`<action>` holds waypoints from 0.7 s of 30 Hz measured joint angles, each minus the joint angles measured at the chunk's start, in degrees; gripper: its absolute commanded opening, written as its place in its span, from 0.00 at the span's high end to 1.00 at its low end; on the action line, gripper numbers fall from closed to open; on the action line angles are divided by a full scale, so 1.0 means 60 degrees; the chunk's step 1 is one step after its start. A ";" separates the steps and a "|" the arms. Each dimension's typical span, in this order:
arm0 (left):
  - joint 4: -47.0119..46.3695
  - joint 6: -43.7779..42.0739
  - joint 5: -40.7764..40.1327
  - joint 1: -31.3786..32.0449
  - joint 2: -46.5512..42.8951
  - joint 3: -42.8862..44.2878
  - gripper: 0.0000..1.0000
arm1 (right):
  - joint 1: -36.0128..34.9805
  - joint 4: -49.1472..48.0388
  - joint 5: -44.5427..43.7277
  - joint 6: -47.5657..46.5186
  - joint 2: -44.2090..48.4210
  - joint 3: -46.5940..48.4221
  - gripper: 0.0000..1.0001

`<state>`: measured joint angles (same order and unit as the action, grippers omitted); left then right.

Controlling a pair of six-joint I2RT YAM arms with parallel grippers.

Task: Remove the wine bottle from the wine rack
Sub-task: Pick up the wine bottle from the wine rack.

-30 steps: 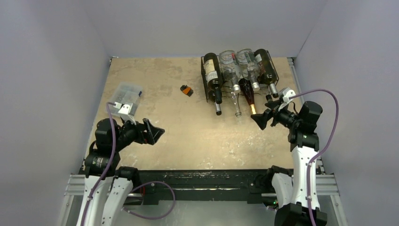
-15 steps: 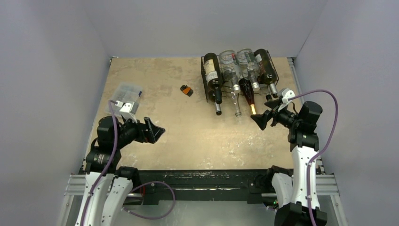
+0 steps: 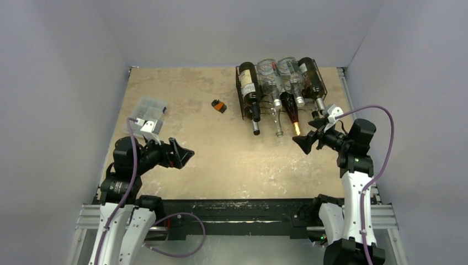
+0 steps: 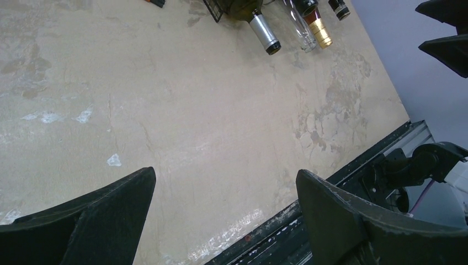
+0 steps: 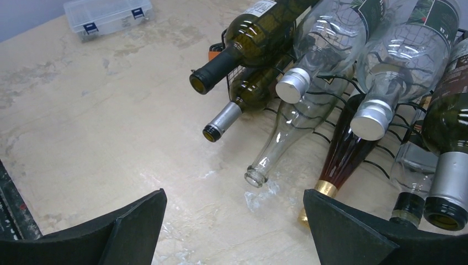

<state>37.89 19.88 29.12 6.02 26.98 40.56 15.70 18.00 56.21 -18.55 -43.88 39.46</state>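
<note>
Black right fingers (image 5: 353,232) hung spread and empty just short of the necks, left fingers (image 4: 99,221) likewise released, well away. Judged best: centre the neck of the reddish wine bottle (image 5: 345,149) between the right pair, clamp firmly, draw along its axis. Wire wine rack (image 3: 241,95) stood far right on the counter (image 3: 182,88), that bottle in its lower row among green and clear bottles (image 5: 259,33).

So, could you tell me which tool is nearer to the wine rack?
The right. The right tool hovers open just near-right of the wine rack; the left tool sits far across the table.
</note>
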 measured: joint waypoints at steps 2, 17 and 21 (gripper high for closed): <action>-0.0066 0.0004 0.0044 0.0000 -0.0033 -0.0029 0.00 | 0.0000 0.0160 0.0000 -0.0102 0.0000 0.0000 0.01; -0.1483 0.2178 -0.0838 0.2324 0.2922 0.1020 0.02 | -0.0040 0.1963 -0.0426 -0.0262 -0.3027 0.3865 0.02; -0.1949 0.3005 -0.2142 0.3985 0.4892 0.2594 0.02 | -0.0055 0.2033 -0.0455 -0.0229 -0.3497 0.4237 0.01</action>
<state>26.20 37.91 16.27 29.93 56.34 56.12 15.38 30.20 53.47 -19.92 -64.86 64.88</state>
